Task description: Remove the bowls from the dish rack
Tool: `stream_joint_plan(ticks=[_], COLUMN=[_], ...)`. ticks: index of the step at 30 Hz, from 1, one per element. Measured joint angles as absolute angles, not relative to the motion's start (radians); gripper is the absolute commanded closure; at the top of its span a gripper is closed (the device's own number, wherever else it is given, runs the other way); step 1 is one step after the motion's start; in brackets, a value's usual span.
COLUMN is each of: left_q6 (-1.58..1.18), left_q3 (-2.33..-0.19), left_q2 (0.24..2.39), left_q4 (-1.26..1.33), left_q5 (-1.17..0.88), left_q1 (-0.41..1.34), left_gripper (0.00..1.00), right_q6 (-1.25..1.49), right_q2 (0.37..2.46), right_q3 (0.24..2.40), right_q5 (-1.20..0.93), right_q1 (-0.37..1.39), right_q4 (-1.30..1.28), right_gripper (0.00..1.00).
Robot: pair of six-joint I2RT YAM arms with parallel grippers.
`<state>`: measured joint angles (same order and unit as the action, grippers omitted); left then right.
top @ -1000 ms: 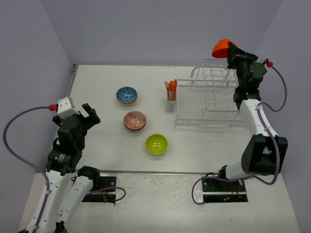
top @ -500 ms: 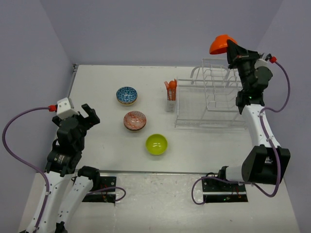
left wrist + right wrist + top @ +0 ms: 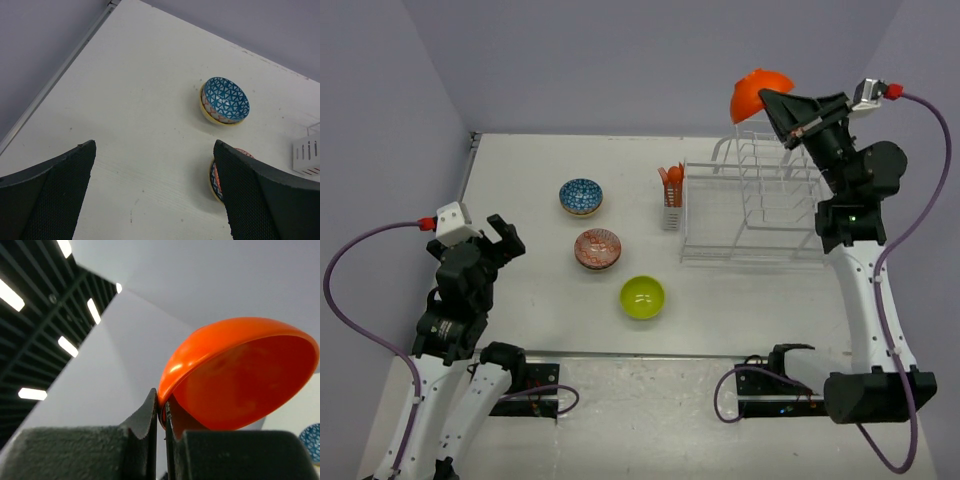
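Top external view: the plain orange bowl (image 3: 758,90) is up in the air above the far corner of the dish rack (image 3: 750,261), touching neither the wires nor the counter (image 3: 520,180). It is tipped so its rounded outside faces up. The right arm (image 3: 855,190) reaches high over the rack, and in the right wrist view its jaws are pressed onto the bowl's rim, one inside and one outside, with the orange hollow filling part of that view.

Below it the white wire rack stands on the right side of the counter, with a white holder of orange utensils on its left end. Three more bowls sit upright on the counter left of the rack, apart from one another: a blue mosaic bowl (image 3: 581,196) farthest back, a red-brown patterned bowl (image 3: 597,249) in the middle, and a yellow-green bowl (image 3: 642,297) nearest.

The left arm (image 3: 460,290) stands well to the left, its jaws spread wide with nothing between them, held above bare counter.
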<state>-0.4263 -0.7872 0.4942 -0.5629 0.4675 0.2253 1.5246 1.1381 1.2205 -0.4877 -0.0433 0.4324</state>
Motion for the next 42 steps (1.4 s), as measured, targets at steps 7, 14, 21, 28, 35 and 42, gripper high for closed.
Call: stream_joint_plan(ticks=[7, 14, 21, 28, 35, 42], left_q6=[-0.426, -0.426, -0.427, -0.427, -0.427, -0.427], left_q3=[-0.787, -0.787, -0.787, -0.787, -0.787, -0.787], left_q2=[0.494, 0.494, 0.493, 0.49, 0.491, 0.491], left_q4=[-0.563, -0.563, -0.564, -0.564, -0.566, -0.567], left_q5=[0.473, 0.477, 0.485, 0.496, 0.515, 0.517], left_q1=[0.225, 0.225, 0.225, 0.225, 0.225, 0.225], left_gripper=[0.0, 0.0, 0.0, 0.0, 0.0, 0.0], right_q6=[0.964, 0.529, 0.369, 0.334, 0.3, 0.27], right_q2=[1.102, 1.141, 1.417, 1.652, 1.808, 1.911], right_q3=[1.513, 1.659, 1.678, 1.619, 1.645, 1.647], right_q5=[-0.474, -0.105, 0.263, 0.353, 0.373, 0.373], right_q1=[0.372, 0.839, 1.121, 1.174, 1.212, 1.25], right_q4=[-0.067, -0.53, -0.818, -0.989, -1.068, -1.102], right_gripper=[1.0, 1.0, 1.0, 1.0, 1.0, 1.0])
